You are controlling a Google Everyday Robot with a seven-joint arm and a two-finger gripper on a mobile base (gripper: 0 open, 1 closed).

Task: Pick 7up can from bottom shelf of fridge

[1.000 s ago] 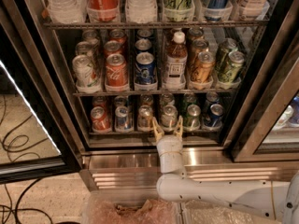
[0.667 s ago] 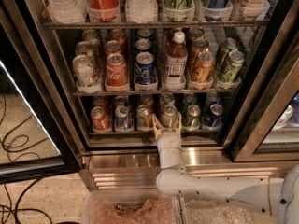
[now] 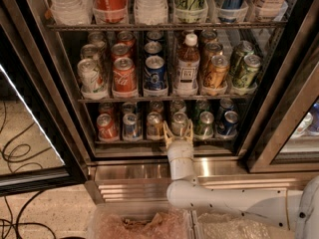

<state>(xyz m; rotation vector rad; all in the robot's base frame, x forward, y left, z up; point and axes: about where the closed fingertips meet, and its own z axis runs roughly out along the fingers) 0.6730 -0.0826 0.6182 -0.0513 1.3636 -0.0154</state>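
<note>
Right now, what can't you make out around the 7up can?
Camera view:
- 7up can: lower body hidden by the open gripper, which sits at the front edge of the bottom shelf; contact unreadable.
- Rear cans: mostly hidden by the front row.
- Top-rack bottles: cut off by the top edge.

The gripper (image 3: 178,133), fingers spread, covers the lower body of the 7up can (image 3: 179,122) — whether they touch it cannot be told. Behind it, cans (image 3: 177,106) are mostly hidden; the arm (image 3: 224,203) runs off the right edge.
</note>
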